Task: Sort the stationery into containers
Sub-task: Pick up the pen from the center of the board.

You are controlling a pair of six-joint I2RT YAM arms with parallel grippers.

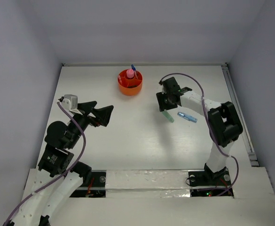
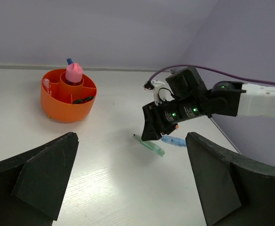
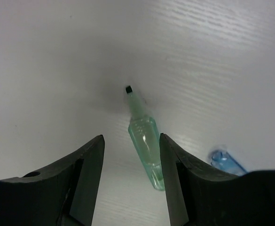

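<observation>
A clear green pen-like piece (image 3: 144, 136) lies flat on the white table (image 1: 128, 136), also in the top view (image 1: 168, 117) and the left wrist view (image 2: 150, 146). My right gripper (image 3: 131, 155) is open and hangs just above it, a finger on each side, not touching. A blue-and-white tube (image 1: 187, 117) lies just right of it (image 2: 174, 141). The round orange tub (image 1: 130, 82) stands at the far middle with a pink piece (image 2: 74, 73) in its central well and other items in its compartments. My left gripper (image 1: 106, 114) is open and empty at the left.
The right arm (image 2: 212, 101) reaches across the right half of the table. Grey walls close the table at the back and both sides. A rail (image 1: 238, 113) runs along the right edge.
</observation>
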